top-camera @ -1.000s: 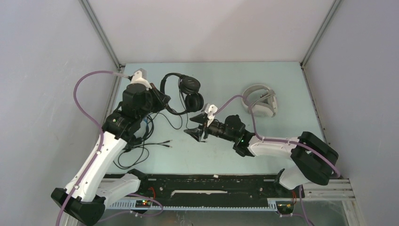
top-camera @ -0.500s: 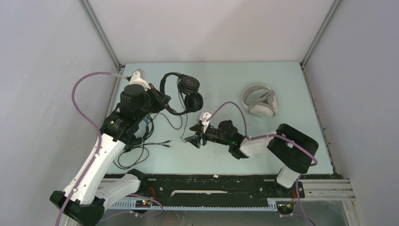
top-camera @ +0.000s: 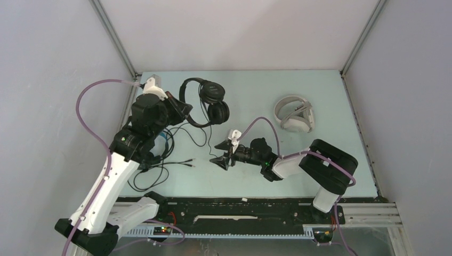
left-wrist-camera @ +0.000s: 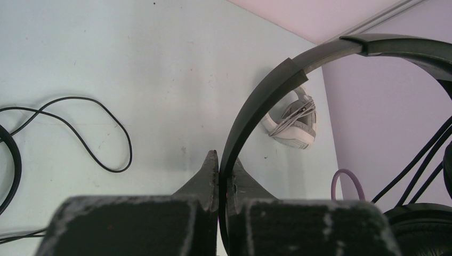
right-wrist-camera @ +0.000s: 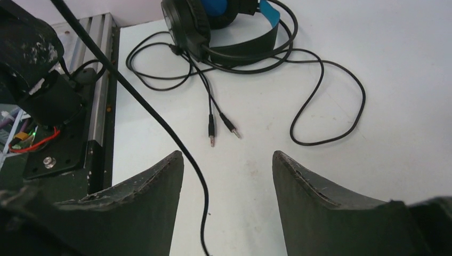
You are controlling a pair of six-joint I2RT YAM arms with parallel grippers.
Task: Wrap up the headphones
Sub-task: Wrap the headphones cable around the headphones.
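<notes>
Headsets (top-camera: 294, 113): three. Left hand (left-wrist-camera: 221, 160) pinches black headset (top-camera: 213, 96) band; right hand (right-wrist-camera: 228, 156) spread.

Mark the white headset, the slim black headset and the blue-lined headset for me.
white headset (top-camera: 299, 125): top external view, on its earcup.
slim black headset (left-wrist-camera: 277, 80): left wrist view, on the headband.
blue-lined headset (right-wrist-camera: 187, 24): right wrist view, on the black earcup.

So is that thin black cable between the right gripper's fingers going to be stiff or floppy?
Likely floppy: the cable curves down loosely from above. It is probably light, and thin enough to slip from the open right gripper.
</notes>
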